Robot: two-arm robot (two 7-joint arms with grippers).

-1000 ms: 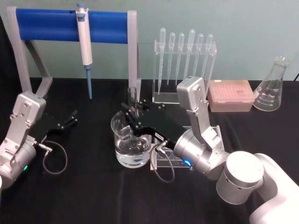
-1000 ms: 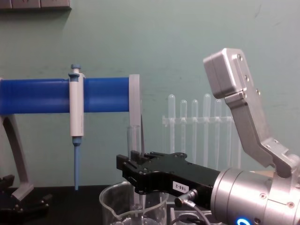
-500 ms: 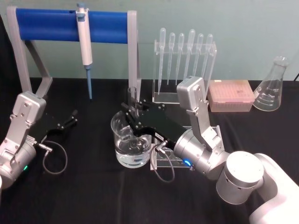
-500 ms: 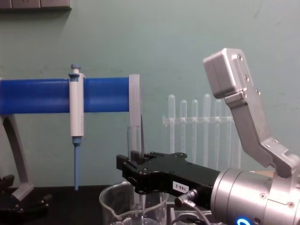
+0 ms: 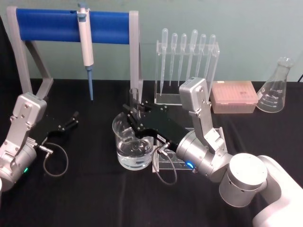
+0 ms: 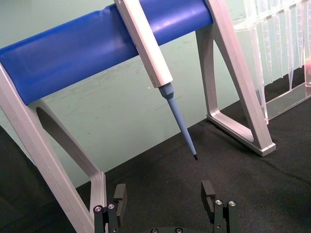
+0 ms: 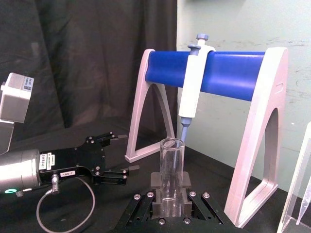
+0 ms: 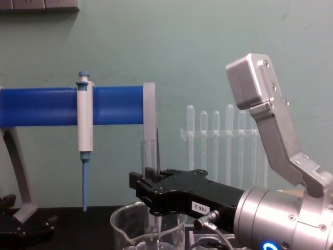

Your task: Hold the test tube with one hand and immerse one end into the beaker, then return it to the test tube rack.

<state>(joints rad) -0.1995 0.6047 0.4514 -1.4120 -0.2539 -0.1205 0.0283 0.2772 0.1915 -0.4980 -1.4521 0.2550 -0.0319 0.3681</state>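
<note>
Far: blue-barred stand (image 5: 52, 21), its pipettor (image 5: 87, 47) and the pipette rack (image 5: 187, 92) close in just beyond the beaker (image 5: 124, 153), where the right gripper (image 5: 136, 112) holds the test tube (image 5: 134, 97) | Left: parked left gripper (image 5: 72, 120), bare black table (image 5: 94, 135) between | Near: table lies free | Right: test tube rack (image 5: 170, 164) beside the beaker

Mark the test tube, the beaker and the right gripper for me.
test tube (image 7: 171, 162), right wrist view, middle of its glass wall.
beaker (image 5: 124, 152), head view, front wall.
right gripper (image 5: 136, 112), head view, midway between its fingertips.
</note>
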